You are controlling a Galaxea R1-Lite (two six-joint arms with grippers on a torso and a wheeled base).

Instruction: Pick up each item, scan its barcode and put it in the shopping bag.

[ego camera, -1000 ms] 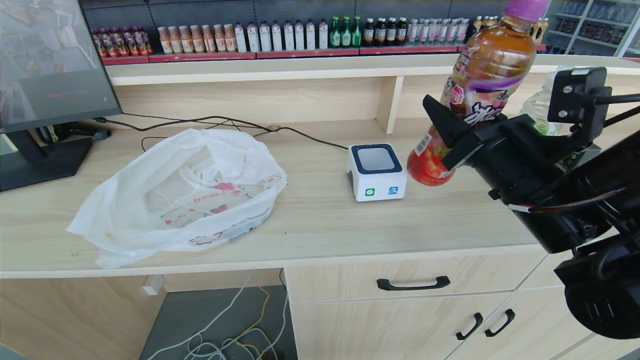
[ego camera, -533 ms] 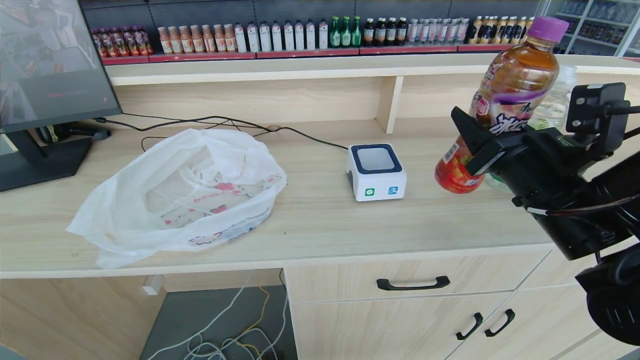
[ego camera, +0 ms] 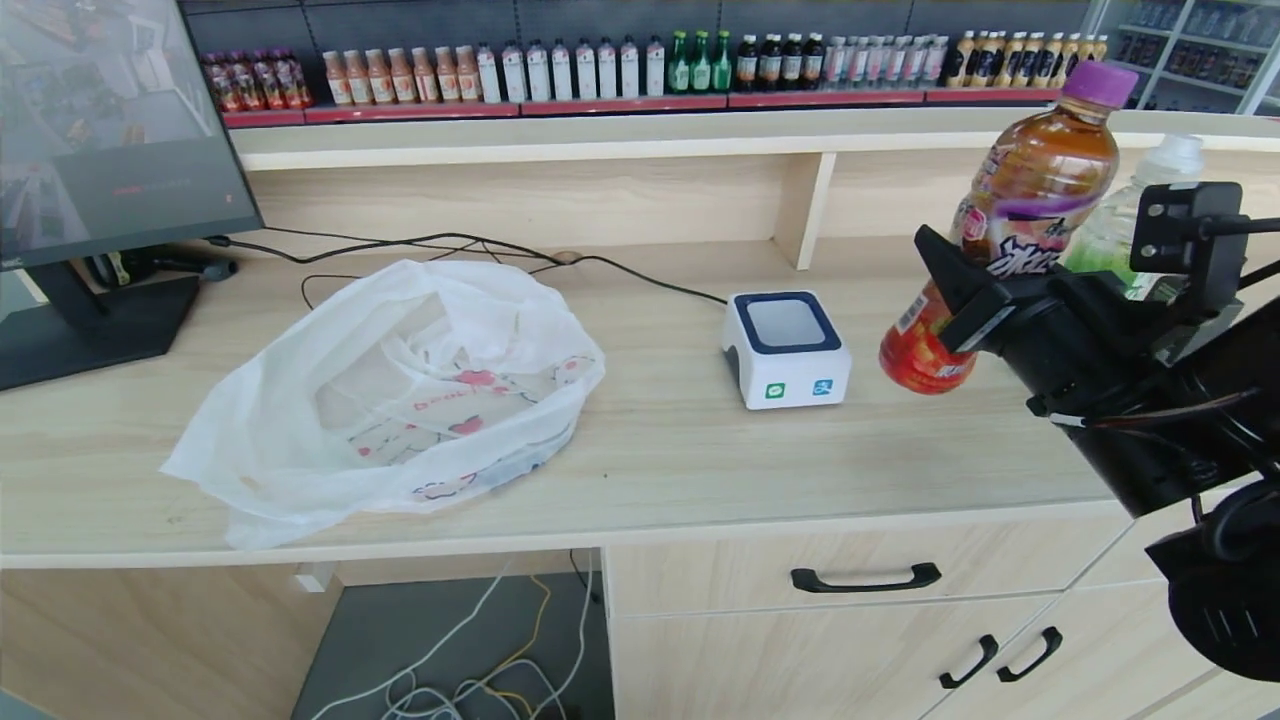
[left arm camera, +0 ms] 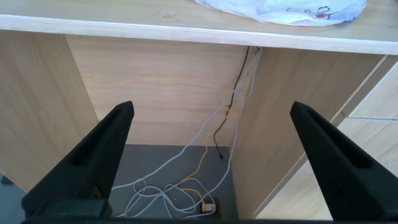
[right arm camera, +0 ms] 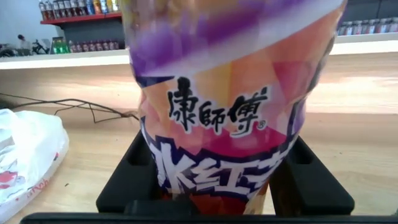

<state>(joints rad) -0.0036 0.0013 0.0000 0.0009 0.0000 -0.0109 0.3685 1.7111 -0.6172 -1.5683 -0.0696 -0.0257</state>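
Right now the right gripper has its jaws clamped on the lower half of an iced tea bottle with a purple cap. The bottle is tilted, cap leaning away from the scanner, held above the counter just right of the white barcode scanner, not touching it. The barcode on the label's lower part faces the scanner side. White plastic shopping bag lies crumpled on the counter, well left of the scanner, mouth up. A clear bottle with a white cap stands behind the held one. Left gripper is above counter height, out past the counter's front edge, jaws spread wide and holding nothing, facing loose cables under the counter. Monitor at far left.
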